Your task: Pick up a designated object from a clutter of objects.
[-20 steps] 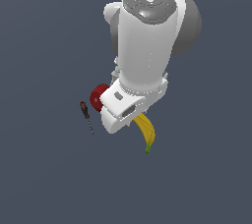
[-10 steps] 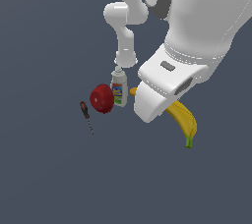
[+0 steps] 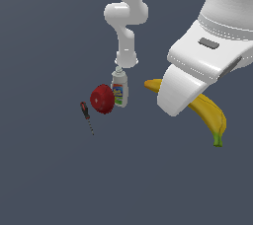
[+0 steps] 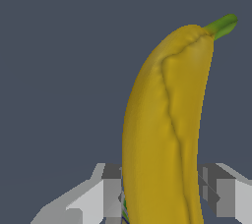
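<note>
At the exterior view's far left of the clutter, a thin red-and-black screwdriver is seen lying flat on the dark grey floor, its handle away from the camera and its shaft pointing nearer; just to its right a red round bowl is found, apart from the screwdriver and touching or almost touching the white bottle beside it; the bottle is stood upright, a colourful label shown on its side, and the base column of the arm is seen rising directly behind it.

Further right, the banana is seen curving from a yellow end near the bottle, well clear of it, down to a green stem tip at the near right; its middle is hidden in that view by the large white body of the wrist, so the gripper cannot be made out there.

In the wrist view the banana fills the middle of the picture, its green stem away from the camera; the gripper is seen with one grey finger on each side of the fruit, pressed against its flanks, so the jaws are closed partway on the banana; whether the fruit is lifted off the floor cannot be told.
</note>
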Tool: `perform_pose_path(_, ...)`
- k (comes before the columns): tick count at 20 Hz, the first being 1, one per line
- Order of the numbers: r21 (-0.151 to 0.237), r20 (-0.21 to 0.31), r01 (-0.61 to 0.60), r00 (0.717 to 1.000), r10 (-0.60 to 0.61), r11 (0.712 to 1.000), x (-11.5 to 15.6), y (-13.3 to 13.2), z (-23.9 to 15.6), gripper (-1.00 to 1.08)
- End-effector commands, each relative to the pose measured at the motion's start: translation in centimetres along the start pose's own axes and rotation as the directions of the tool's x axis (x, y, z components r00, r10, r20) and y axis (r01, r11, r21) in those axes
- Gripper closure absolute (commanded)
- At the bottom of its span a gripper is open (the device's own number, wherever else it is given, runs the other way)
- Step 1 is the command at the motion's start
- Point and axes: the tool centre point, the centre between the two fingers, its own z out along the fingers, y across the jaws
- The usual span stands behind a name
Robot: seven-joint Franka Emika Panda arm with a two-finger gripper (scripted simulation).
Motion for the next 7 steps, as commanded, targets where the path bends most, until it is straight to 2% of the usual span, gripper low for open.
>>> perform_pose_path(1,-0.001,-0.002,-0.001,1.0,0.001,1.0,0.34,-0.19,-0.58,1.08)
perform_pose_path(7,-0.001,-0.002,-0.001,1.0,0.001,1.0,0.62,-0.32,-0.9,1.08)
